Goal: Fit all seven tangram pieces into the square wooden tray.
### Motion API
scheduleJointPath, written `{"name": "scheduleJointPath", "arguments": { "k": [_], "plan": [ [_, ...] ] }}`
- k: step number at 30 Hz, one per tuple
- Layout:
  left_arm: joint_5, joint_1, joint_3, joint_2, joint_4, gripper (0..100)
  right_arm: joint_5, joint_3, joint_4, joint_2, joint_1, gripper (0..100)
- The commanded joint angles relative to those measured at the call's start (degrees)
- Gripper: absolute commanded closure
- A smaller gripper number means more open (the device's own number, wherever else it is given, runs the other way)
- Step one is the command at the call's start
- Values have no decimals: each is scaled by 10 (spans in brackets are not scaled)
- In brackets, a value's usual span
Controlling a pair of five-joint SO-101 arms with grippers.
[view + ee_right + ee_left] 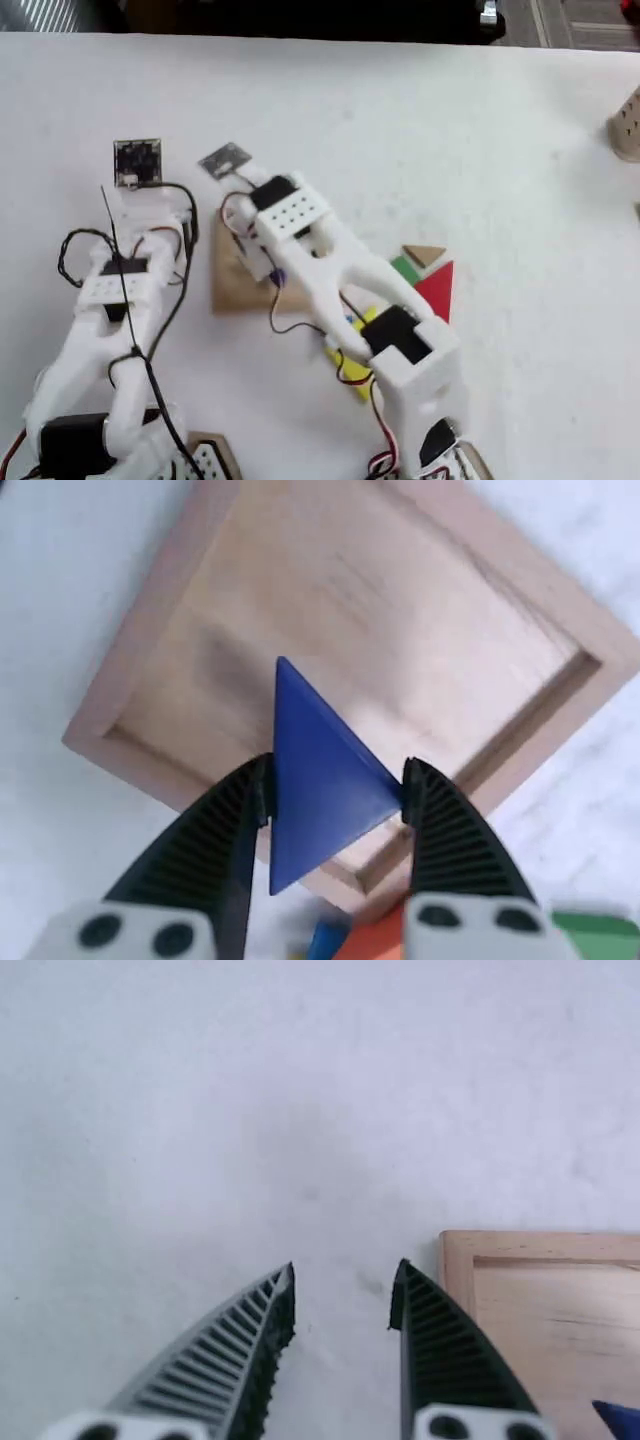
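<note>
White table (450, 120). Wooden tray (400, 620), floor bare. Right gripper (337, 775) clenched on a blue triangle (320, 800), held above the tray near one corner. Left gripper (344, 1280) released, empty, beside the tray. Risk: the triangle pivots between the jaws or lands propped on the rim.

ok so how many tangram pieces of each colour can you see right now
blue: 2 (blue triangle, blue sliver)
red piece: 1
green piece: 1
yellow piece: 1
brown piece: 1
orange piece: 1
total: 7
</note>
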Motion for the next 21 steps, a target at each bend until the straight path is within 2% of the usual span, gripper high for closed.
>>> {"name": "scheduleJointPath", "arguments": {
  "k": [1, 6, 10, 17, 21],
  "plan": [
    [-2, -3, -4, -23, -15, 826, 56, 1, -15, -13, -27, 834],
    [-2, -3, -4, -23, -14, 827, 120, 3, 12, -34, -25, 711],
    [-2, -3, -4, -23, -14, 827, 132, 4, 44, -72, -6, 671],
    [-2, -3, -4, -23, -14, 827, 122, 33, 132, -151, 39, 683],
    [-2, -3, -3, -23, -12, 827, 108, 151, 93, -218, 75, 815]
  ]
}}
